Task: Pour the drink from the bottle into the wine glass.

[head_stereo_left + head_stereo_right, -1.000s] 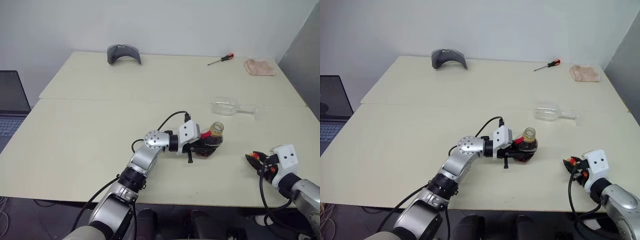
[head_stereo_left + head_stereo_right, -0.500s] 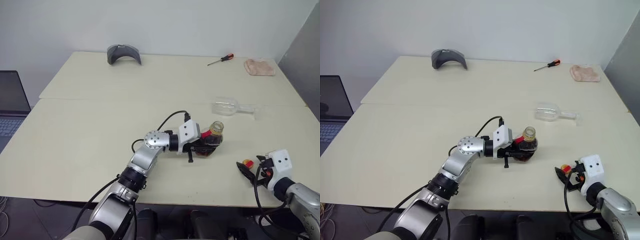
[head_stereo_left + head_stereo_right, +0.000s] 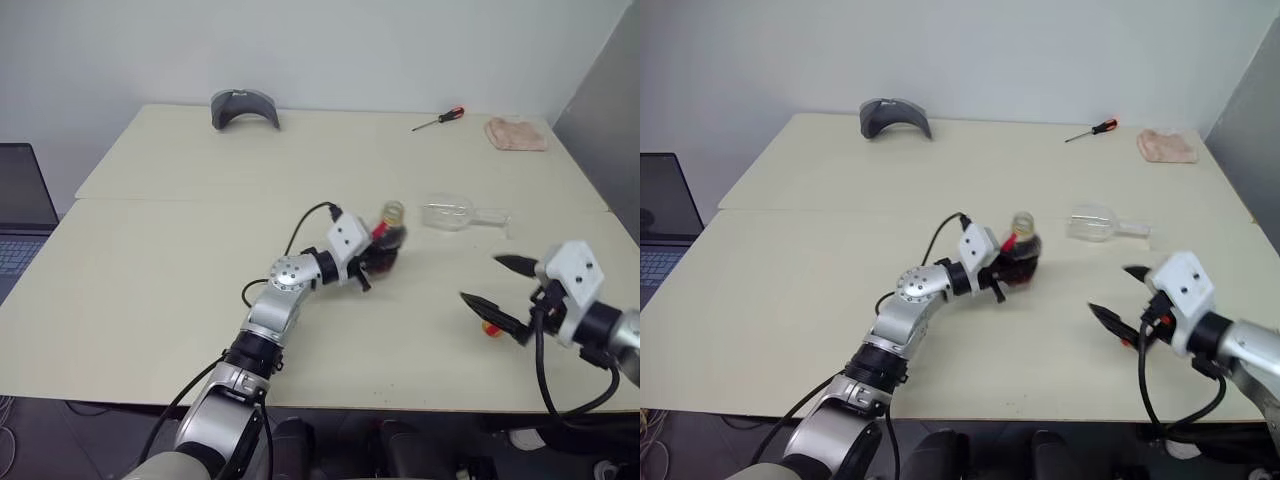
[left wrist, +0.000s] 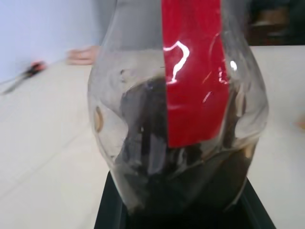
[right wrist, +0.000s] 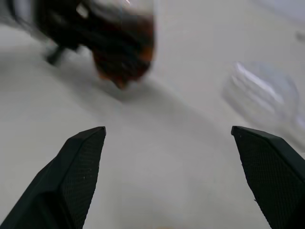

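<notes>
L pincer (image 3: 383,253) pinches the uncapped bottle (image 3: 388,240) of drink (image 4: 181,181) upright just left of the wine glass (image 3: 452,214), lying on its side on the desk (image 3: 150,260); R pincer (image 3: 495,285) spread, empty, so next: stand glass up w/ R before pouring.

Legible text: none | bottle (image 4: 178,119): red strap plain, no lettering made out | laptop (image 3: 22,215): screen dark, nothing readable | screwdriver (image 3: 438,119): no marking resolved | table (image 3: 150,290): no labels, numbers or signs noted
</notes>
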